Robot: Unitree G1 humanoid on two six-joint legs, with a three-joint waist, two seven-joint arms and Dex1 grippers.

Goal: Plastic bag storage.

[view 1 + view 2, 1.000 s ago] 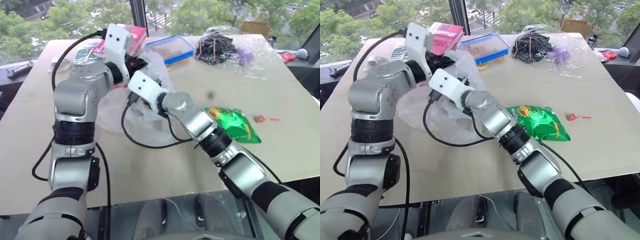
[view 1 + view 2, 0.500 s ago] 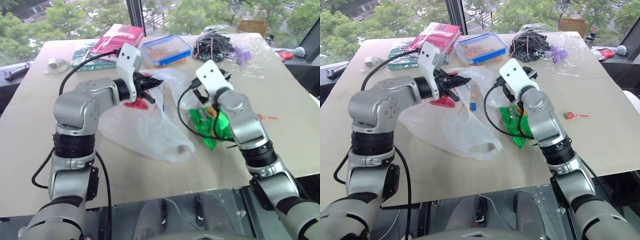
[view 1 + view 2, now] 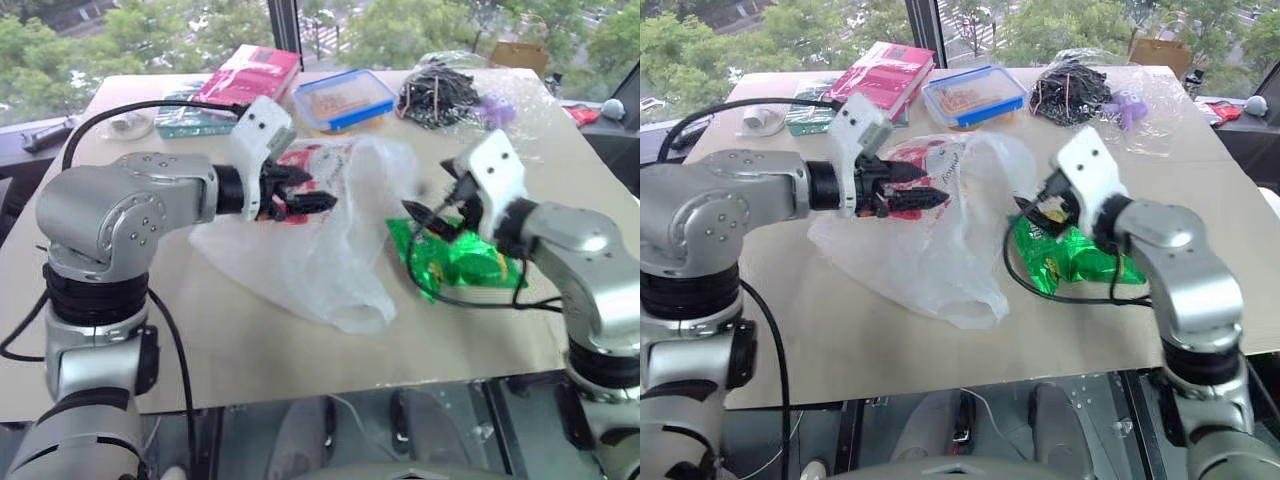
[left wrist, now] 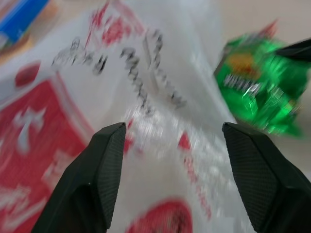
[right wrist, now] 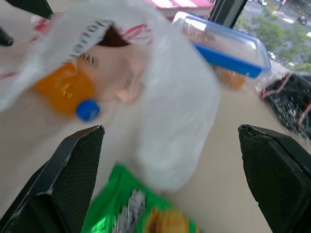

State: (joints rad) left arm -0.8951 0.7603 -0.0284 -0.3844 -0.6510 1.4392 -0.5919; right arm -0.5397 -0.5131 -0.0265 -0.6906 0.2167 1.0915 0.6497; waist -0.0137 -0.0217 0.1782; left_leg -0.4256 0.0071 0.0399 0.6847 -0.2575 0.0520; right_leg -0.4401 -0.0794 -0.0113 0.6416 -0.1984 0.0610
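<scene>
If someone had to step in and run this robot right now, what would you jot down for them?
Left pincer: fingers apart, over the plastic bag, gripping nothing.
Right pincer: wide open, empty, above the green snack packet.
The bag lies spread and crumpled on the table, between both arms; an orange thing with a blue cap shows at its mouth.
Done: the orange thing and a pinkish item are in the bag.
Left: put the green snack packet in the bag too.
</scene>
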